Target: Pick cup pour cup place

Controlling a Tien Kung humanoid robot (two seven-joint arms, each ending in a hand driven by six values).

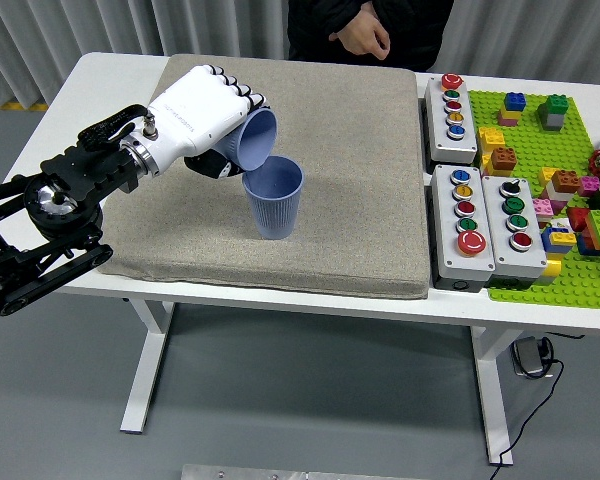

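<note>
Nearest the table's (70, 110) front edge, left of the standing cup (273, 197), the black left arm reaches in over the mat (350, 200), and its white robot hand (202, 120) is curled around a tilted cup (254, 138). That held cup is tipped on its side, with its mouth facing right and down, its lower rim just above the left rim of the standing cup; whether the two rims touch cannot be told. The fingers (242, 93) wrap over the top of the held cup's body, black fingertips showing along its upper edge.

The standing cup is blue and ribbed, upright on the grey mat, a little left of the mat's middle. Its inside shows only blue; any contents cannot be made out.

Right of the standing cup, beyond the mat's right edge, two grey button boxes (488, 222) lie side by side near the front edge, each with a row of coloured buttons. Behind them, farther from the front edge, lies a third button box (453, 105). Right of these boxes is a green baseplate (540, 140) carrying loose coloured bricks.

Beyond the standing cup, at the far side of the table, stands a person in dark clothing with a hand (365, 35) held at the waist, above the mat's far edge and touching nothing on the table.
</note>
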